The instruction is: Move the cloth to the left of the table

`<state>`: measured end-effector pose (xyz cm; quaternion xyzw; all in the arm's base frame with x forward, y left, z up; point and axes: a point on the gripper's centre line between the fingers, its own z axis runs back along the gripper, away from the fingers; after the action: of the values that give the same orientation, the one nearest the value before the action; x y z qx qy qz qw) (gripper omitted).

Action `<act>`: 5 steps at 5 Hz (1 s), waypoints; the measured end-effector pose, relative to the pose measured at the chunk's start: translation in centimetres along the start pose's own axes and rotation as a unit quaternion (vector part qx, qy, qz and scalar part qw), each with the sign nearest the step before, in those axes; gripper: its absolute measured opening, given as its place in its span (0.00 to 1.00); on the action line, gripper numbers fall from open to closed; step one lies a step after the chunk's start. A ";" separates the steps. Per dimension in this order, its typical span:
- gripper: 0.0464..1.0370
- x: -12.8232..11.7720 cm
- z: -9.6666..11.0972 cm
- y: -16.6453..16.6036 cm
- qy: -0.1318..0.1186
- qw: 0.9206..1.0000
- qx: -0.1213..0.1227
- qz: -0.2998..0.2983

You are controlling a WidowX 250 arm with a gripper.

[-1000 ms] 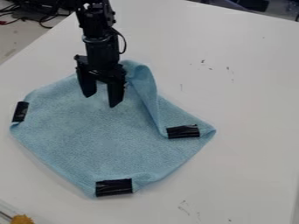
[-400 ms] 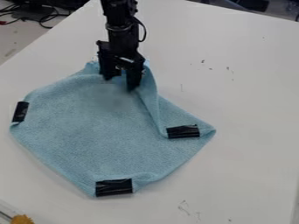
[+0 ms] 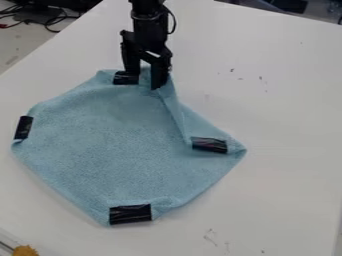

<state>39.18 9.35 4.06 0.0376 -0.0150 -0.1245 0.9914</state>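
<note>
Beyond the table, dark cables.

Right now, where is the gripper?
The gripper is in the camera view's upper part, left of centre, at the far edge of the cloth, beside black tape.

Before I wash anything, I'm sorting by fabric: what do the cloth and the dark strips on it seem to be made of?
The cloth looks like matte microfibre or terry, judging by its fine, nubbly texture and soft folds. The dark strips look like glossy plastic or vinyl tape, given their creases and highlights.
</note>
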 end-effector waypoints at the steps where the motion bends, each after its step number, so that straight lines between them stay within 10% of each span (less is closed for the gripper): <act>1: 0.96 0.7 0.6 -0.1 -0.004 1.000 0.012 -0.008; 3: 0.91 1.6 -1.1 -0.3 -0.024 1.000 0.004 -0.012; 5: 0.39 1.5 -1.8 -0.5 -0.035 0.999 0.001 0.002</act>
<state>40.61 8.61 2.22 0.0341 -0.0502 -0.1240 0.9904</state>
